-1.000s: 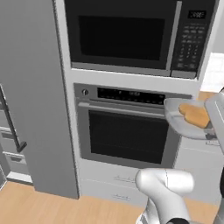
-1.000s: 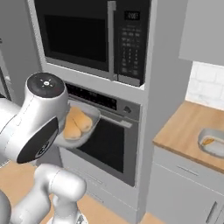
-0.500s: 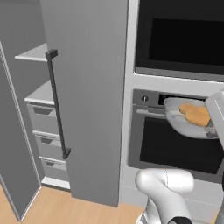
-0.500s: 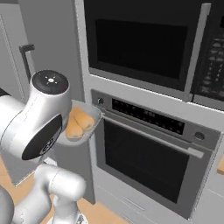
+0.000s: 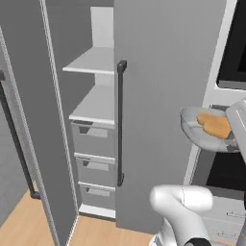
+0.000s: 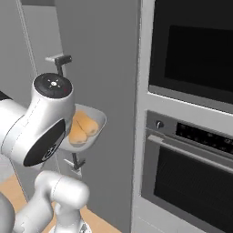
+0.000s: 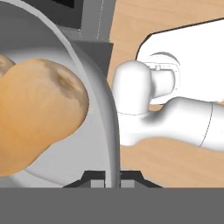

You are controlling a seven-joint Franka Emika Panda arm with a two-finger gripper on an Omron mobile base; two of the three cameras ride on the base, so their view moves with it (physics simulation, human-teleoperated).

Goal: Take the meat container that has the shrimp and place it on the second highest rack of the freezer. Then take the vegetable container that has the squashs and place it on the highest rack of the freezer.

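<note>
**Carrying the squash tub past the open freezer**

Holding the vegetable container (image 5: 198, 130) aloft, I have it at about 3 o'clock in the left base view, raised off every surface and level with the oven front. My pincer (image 7: 111, 177) is closed on its rim: in the hand view the grey wall of the tub runs down between my two dark finger tips at 6 o'clock, one tip on either side of it.

Going left to right in the left base view: a dark bar handle (image 5: 17, 144) runs down at 9 o'clock on a grey panel. Next comes the freezer (image 5: 98, 139), its inside showing, with two pale shelves (image 5: 93, 61) from 12 toward 10 o'clock, one above the other, and grey drawers (image 5: 94, 165) stacked beneath them toward 7 o'clock. Just right of those stands the fridge's door with its long black handle (image 5: 119, 122), near the centre. Right again is my tub, and in it the squashs (image 5: 215, 125), tan-orange lumps lying touching one another. Behind the tub, at the far right edge, is the dark oven window (image 5: 235, 48).

In the right base view the tub sits at 9 o'clock, partly hidden behind my arm, with the oven (image 6: 191, 136) from 3 to 5 o'clock.
</note>
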